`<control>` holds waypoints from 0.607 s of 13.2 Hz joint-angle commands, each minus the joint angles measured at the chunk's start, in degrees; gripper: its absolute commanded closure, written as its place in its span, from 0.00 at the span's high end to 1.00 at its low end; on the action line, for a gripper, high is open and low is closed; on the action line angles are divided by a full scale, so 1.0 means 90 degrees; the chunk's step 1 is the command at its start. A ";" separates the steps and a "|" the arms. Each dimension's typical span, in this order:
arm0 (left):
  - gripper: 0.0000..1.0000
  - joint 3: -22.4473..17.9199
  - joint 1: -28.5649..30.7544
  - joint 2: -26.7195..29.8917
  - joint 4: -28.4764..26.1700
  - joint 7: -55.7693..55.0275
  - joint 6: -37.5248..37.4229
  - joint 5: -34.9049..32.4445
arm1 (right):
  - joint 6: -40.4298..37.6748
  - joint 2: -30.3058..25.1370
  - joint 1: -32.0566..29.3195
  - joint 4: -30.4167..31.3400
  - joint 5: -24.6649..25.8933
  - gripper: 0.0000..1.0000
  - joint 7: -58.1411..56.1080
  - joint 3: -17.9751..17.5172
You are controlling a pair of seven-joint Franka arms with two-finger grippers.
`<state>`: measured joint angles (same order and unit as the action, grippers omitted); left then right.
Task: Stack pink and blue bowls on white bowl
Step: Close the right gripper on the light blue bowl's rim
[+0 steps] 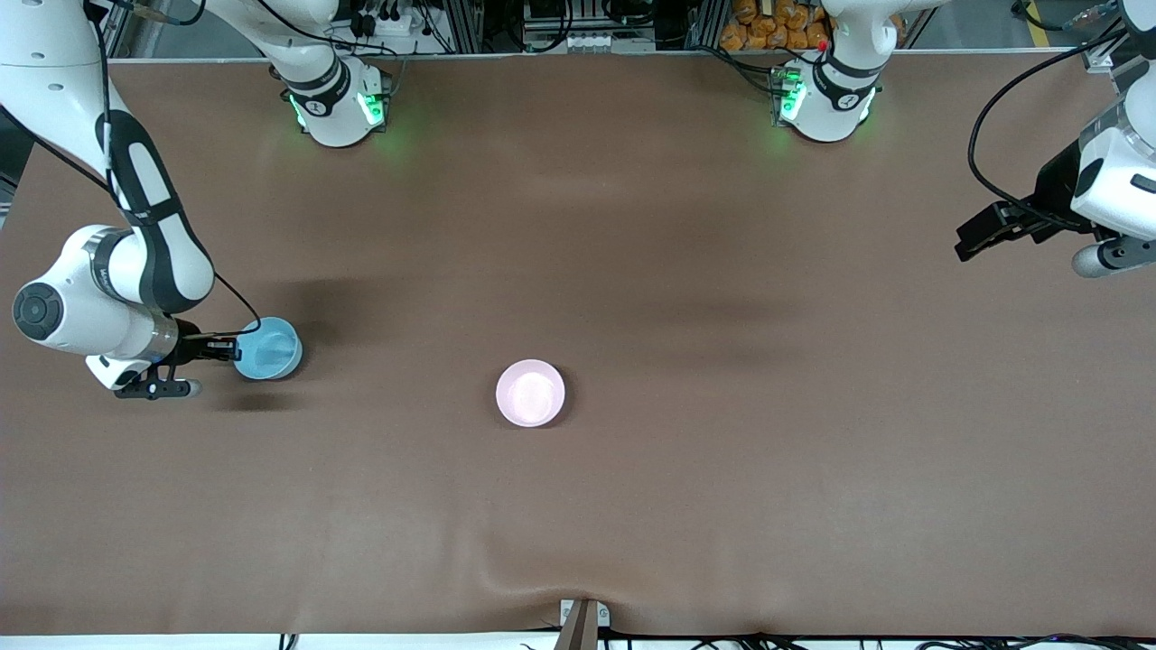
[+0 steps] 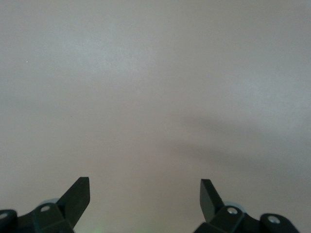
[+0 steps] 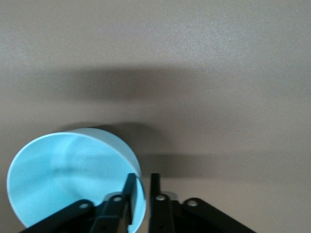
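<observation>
The light blue bowl is near the right arm's end of the table. My right gripper is closing on its rim, one finger inside and one outside. In the right wrist view the blue bowl is tilted, its opening facing the camera, between the gripper's fingers. The pale pink bowl stands upright at the table's middle. No separate white bowl shows. My left gripper is open and empty, up over the left arm's end of the table. The left wrist view shows this gripper over bare table.
The brown table cover has a small wrinkle at its edge nearest the front camera. Both arm bases stand along the table's edge farthest from that camera.
</observation>
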<state>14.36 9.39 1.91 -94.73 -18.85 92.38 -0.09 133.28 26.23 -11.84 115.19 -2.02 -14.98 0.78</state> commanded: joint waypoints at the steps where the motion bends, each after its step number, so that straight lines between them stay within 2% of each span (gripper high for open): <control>1: 1.00 0.0036 0.0100 0.0276 -0.0168 0.0191 -0.0108 0.0205 | 0.0133 -0.0063 -0.0013 0.0121 -0.0128 0.09 -0.0142 -0.0018; 3: 1.00 0.0026 0.0100 0.0305 -0.0158 0.0191 -0.0166 0.0215 | 0.0143 -0.0053 -0.0023 0.0121 -0.0137 0.09 -0.0142 -0.0028; 4: 1.00 0.0026 0.0100 0.0305 -0.0158 0.0191 -0.0167 0.0215 | 0.0133 -0.0053 -0.0013 0.0121 -0.0137 0.00 -0.0132 -0.0028; 6: 1.00 0.0026 0.0100 0.0305 -0.0158 0.0191 -0.0176 0.0215 | 0.0075 -0.0072 0.0006 0.0072 -0.0137 0.00 -0.0113 -0.0038; 7: 1.00 0.0026 0.0100 0.0305 -0.0158 0.0181 -0.0176 0.0215 | -0.0206 -0.0111 0.0036 -0.0025 -0.0157 0.00 -0.0045 -0.0057; 8: 1.00 0.0026 0.0100 0.0305 -0.0168 0.0181 -0.0176 0.0215 | -0.0770 -0.0121 0.0055 -0.0326 -0.0515 0.00 -0.0006 -0.0077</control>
<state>14.36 9.39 2.92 -94.78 -18.84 91.11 0.52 131.61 25.89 -11.76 114.68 -3.05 -14.94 0.48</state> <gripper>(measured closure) 0.000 0.982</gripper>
